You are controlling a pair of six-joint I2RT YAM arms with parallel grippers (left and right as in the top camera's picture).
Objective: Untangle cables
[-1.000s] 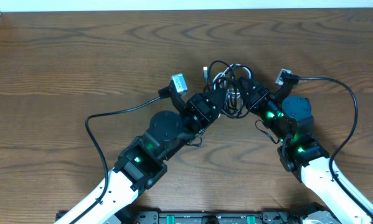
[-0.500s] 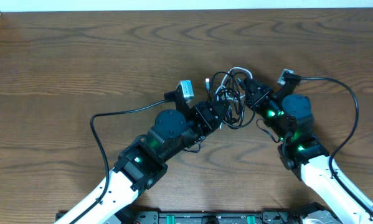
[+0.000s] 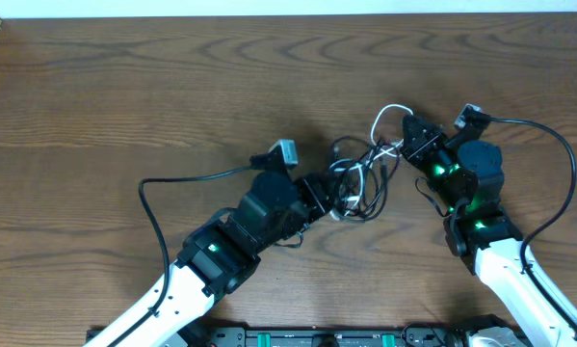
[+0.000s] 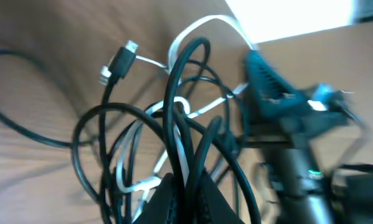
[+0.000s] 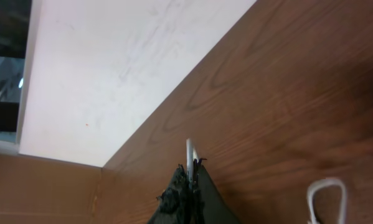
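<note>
The cables (image 3: 368, 183) are a knot of thin black and white cords in the middle of the wooden table (image 3: 124, 96). My left gripper (image 3: 336, 193) is shut on black and white strands at the knot's left side; in the left wrist view the cables (image 4: 174, 112) fan out above the closed left gripper (image 4: 187, 190), with a plug end (image 4: 121, 59) at upper left. My right gripper (image 3: 404, 138) is shut on a white cable, whose loop (image 3: 389, 114) arcs above it. In the right wrist view the white cable (image 5: 189, 152) sticks out of the closed right gripper (image 5: 190, 177).
The left arm's thicker black cable (image 3: 172, 183) curves over the table at left, and the right arm's cable (image 3: 558, 154) loops at right. The table's far edge meets a white wall (image 3: 288, 8). The right arm (image 4: 292, 118) shows close behind the knot in the left wrist view.
My right gripper has shut on the white cable and drawn it rightward, away from the knot. The left gripper moved down and nearer with its strands, and the bundle has stretched out.
</note>
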